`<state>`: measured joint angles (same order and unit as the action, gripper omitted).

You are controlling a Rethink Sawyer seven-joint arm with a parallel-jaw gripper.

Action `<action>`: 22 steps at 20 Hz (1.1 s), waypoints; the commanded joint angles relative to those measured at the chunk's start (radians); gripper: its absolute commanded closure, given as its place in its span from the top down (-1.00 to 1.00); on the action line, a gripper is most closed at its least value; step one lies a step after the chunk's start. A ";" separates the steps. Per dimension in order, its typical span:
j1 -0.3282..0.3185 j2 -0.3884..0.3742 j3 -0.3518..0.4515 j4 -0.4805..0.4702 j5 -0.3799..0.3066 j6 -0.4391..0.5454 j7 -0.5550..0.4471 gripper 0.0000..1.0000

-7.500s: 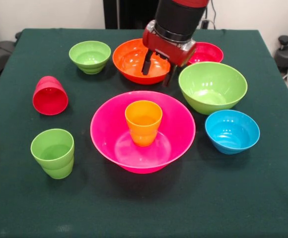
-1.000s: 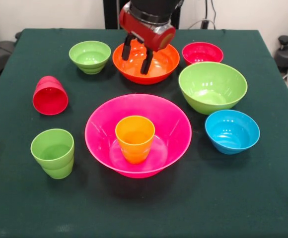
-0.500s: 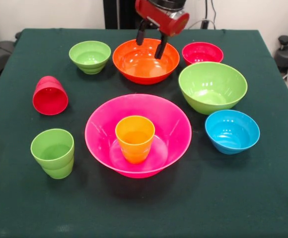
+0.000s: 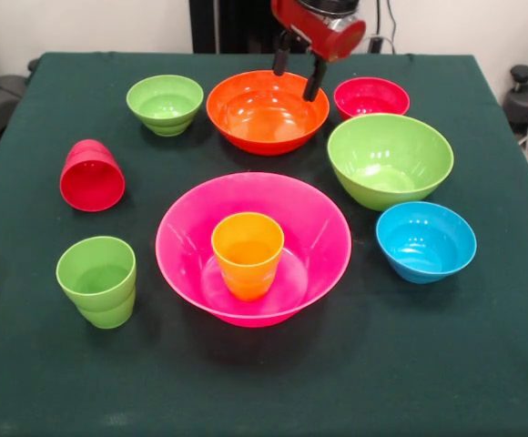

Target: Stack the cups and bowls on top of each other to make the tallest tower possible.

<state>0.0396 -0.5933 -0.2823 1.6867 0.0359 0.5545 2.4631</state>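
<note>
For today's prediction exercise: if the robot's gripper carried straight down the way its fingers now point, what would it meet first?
Probably the large orange bowl: the open gripper hangs over its far rim, fingers pointing down. With one view, depth is uncertain, so it might land just behind it.

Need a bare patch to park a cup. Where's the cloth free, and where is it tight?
Free: the wide near strip of cloth in front of the pink bowl, and the patch left of the small green bowl. Crowded: the far right, where orange bowl, red bowl, large green bowl and blue bowl cluster under the gripper.

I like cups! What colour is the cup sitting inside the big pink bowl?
Orange cup, seen best in the front view.
</note>
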 commanded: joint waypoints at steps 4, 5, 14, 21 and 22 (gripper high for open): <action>0.066 0.074 -0.025 0.061 0.109 -0.052 0.293 1.00; 0.067 0.082 -0.027 0.064 0.122 -0.061 0.304 1.00; 0.020 0.092 0.024 0.105 0.123 -0.160 0.213 1.00; -0.002 0.121 0.049 0.112 0.106 -0.225 0.168 1.00; -0.001 0.126 0.049 0.113 0.106 -0.233 0.170 1.00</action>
<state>0.0575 -0.5385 -0.3400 1.7414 0.1446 0.4071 2.5317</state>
